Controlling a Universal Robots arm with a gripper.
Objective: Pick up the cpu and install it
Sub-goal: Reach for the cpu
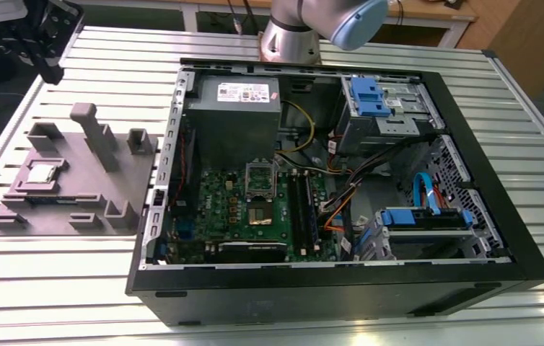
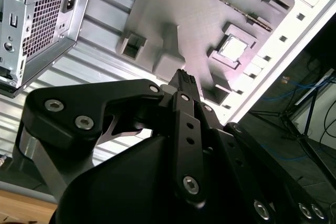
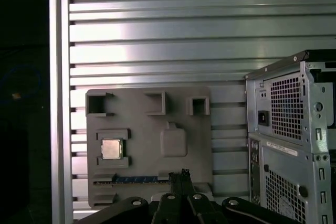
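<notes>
Gripper [image 3: 181, 173] is closed: in both wrist views the two black fingertips [image 2: 185, 76] sit pressed together with nothing between them. We hold nothing and touch nothing.

The cpu [image 3: 111, 149] lies flat in its square pocket on the grey tray [image 3: 142, 145], silvery top up, pale rim visible. In the first wrist view the fingertips line up over the tray edge nearest the camera, beside a long stick [image 3: 134, 180] lying in a slot there. The cpu is off to one side of them, clearly apart. We are well above the tray.

In the second wrist view the cpu [image 2: 232, 48] sits in the same pocket on the tray [image 2: 178, 14], beyond the fingertips, with no contact.

In the exterior view the tray [image 1: 75, 173] is on the slatted metal table [image 1: 60, 288], on the exterior view's left of the open case [image 1: 349, 288], just beside it. The cpu [image 1: 41, 173] is on the tray's far side from the case. Inside the case we see the green board [image 1: 224, 209], the black memory sticks [image 1: 298, 205] upright in their slots, and the grey power supply [image 1: 234, 108] behind the board. The arm [image 1: 301, 29] rises behind the case.

So the cpu is not picked up and not on the board.
</notes>
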